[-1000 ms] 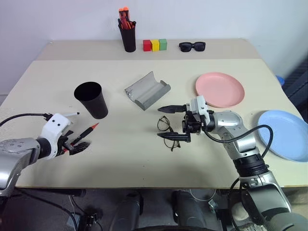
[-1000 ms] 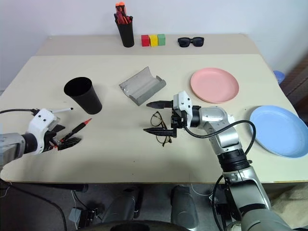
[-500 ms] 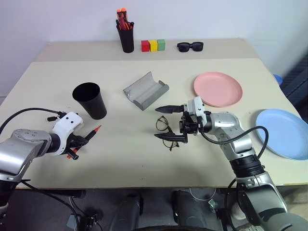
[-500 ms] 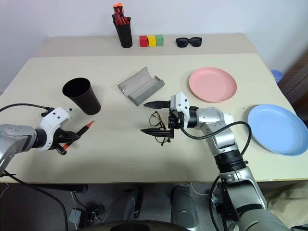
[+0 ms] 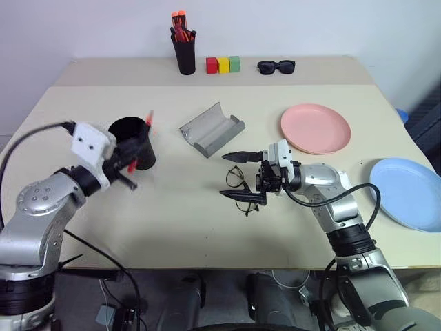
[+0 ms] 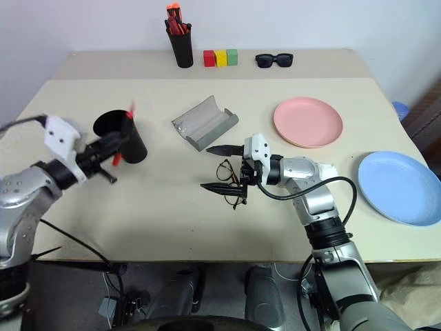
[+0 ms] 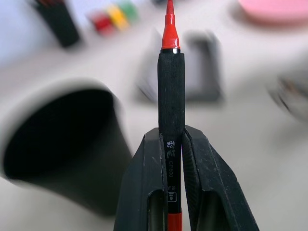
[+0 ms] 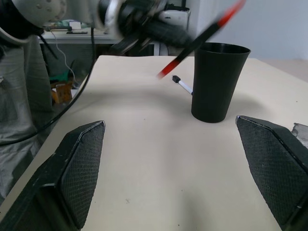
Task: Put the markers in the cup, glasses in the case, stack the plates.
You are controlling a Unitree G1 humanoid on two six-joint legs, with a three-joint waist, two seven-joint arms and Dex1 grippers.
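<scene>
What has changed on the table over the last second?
The left tool closed on the red-tipped marker, lifted it off the table and carried it up beside the black cup. The right tool stayed open above the glasses. The white marker, the grey case and both plates, pink and blue, lie where they were.
</scene>
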